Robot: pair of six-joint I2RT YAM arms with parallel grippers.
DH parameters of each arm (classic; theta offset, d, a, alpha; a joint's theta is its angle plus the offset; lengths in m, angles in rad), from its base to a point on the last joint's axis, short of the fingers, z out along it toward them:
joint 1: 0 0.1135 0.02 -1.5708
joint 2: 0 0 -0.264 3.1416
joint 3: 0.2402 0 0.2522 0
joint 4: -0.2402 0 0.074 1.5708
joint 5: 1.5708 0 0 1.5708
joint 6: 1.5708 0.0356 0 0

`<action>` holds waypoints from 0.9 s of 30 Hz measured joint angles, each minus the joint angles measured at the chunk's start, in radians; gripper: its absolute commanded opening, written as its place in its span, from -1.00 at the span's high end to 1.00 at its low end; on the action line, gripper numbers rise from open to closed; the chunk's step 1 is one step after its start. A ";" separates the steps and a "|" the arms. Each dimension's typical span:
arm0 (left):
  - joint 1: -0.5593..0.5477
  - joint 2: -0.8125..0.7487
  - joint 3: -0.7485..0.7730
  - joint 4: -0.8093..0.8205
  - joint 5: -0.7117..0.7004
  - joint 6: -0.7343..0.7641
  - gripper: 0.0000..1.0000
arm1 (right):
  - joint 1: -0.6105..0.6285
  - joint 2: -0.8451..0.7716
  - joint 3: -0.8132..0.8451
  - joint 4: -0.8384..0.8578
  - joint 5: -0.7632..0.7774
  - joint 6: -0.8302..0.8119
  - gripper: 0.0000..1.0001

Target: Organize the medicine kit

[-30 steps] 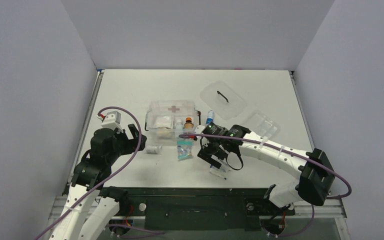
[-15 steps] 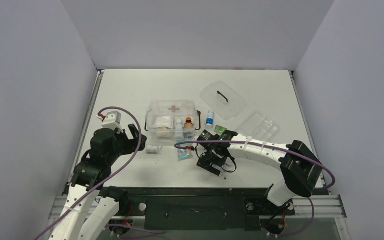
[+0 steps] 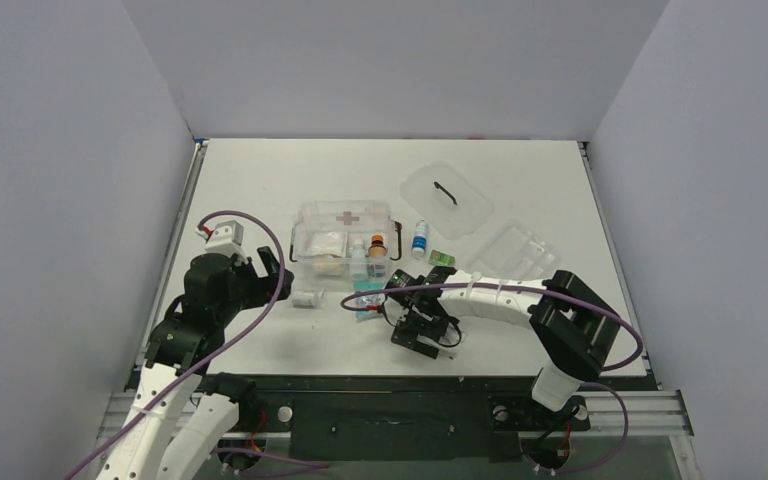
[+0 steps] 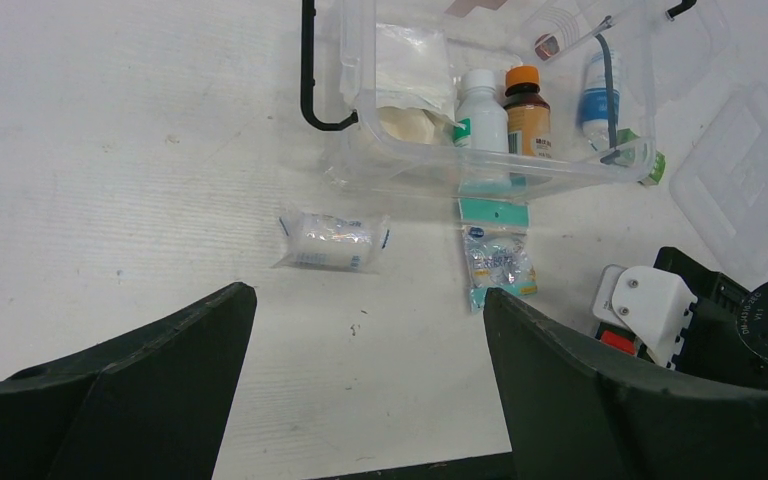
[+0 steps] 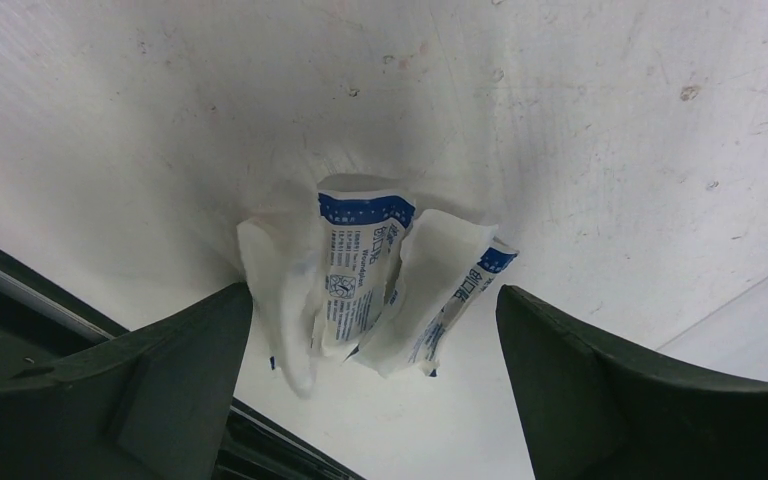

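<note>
You had the medicine kit (image 3: 320,213) standing open near the middle of the table (image 3: 250,180), a faint red cross (image 3: 346,217) showing at its far side. Inside it, a white pouch (image 4: 405,60) filled the left part. A white bottle (image 4: 482,118) and a brown bottle (image 4: 526,112) with an orange cap stood upright side by side against the near wall. Just right of the kit was a blue-labelled bottle (image 3: 419,239), and off the kit's near right corner a small green box (image 3: 441,258). The flat lid (image 3: 447,200) lay beyond the kit's right end, and the shallow tray (image 3: 522,250) further right again. A gauze roll (image 4: 330,241) in clear wrap lay off the kit's near left corner, apart from it. A teal packet (image 4: 495,250) lay with its top edge close against the near wall.

Your left claw (image 4: 367,300) hung to the left of the kit, facing it, spread wide and gripping nothing. Your right claw (image 5: 372,292) pointed down at the table on the near right of the kit, a little way off. It was released too: its fingers (image 5: 170,370) stood on either side of a small heap of white packets (image 5: 360,250) with blue print, which lay on the table between them. One packet's edge came right up to one finger; I could not tell if it touched. Nothing was pinched.
</note>
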 measured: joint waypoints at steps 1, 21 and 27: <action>0.002 0.001 0.000 0.000 0.000 0.000 -0.67 | 0.000 0.007 0.000 0.002 -0.002 0.000 -0.77; 0.008 0.023 0.000 0.000 0.000 0.000 -0.66 | -0.064 0.050 0.029 -0.015 -0.114 -0.011 -0.43; 0.008 0.023 0.000 0.000 0.000 0.000 -0.66 | -0.074 0.067 0.044 -0.022 -0.126 -0.002 0.03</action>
